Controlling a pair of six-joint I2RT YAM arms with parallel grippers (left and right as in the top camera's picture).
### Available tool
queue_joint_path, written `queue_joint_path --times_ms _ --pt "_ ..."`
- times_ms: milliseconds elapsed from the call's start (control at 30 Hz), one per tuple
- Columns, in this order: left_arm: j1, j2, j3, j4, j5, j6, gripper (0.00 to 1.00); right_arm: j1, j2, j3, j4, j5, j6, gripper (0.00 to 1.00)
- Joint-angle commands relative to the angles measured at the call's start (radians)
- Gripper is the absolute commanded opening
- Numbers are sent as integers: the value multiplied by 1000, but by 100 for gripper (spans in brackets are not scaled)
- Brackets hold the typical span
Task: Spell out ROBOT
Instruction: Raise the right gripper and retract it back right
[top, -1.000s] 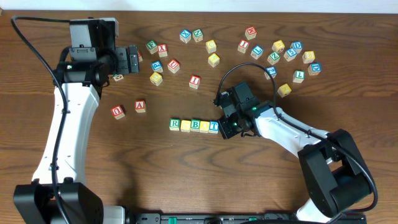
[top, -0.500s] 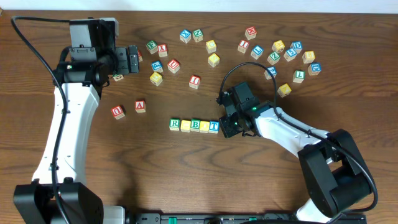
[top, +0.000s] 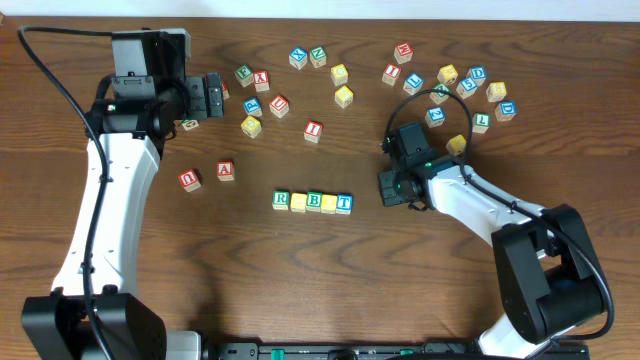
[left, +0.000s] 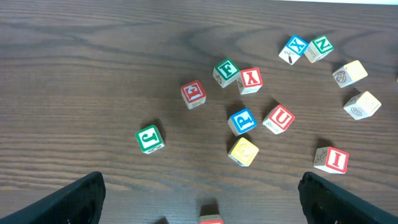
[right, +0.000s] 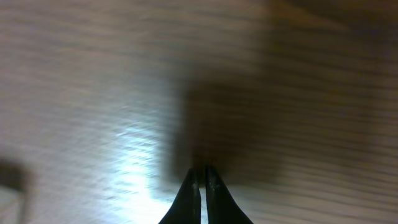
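Wooden cubes form the ROBOT row (top: 313, 201) just below the centre of the overhead view: green R (top: 281, 200), a plain yellow face, green B (top: 314, 201), another yellow face, blue T (top: 344, 203), side by side on the brown tabletop (top: 250, 270). The right claw (top: 391, 189) sits right of the T, apart from it, fingers pressed together. The left claw (top: 213, 95) hangs at upper left, fingers spread wide, among loose cubes (top: 313, 129).
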Motion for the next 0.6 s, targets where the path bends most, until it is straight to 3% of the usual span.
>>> queue_joint_path --times_ms 0,567 --pt "1 -16 13 0 13 6 98 -12 7 13 -2 77 35 1" --pt "1 -16 13 31 13 6 98 -17 7 13 -32 65 32 1"
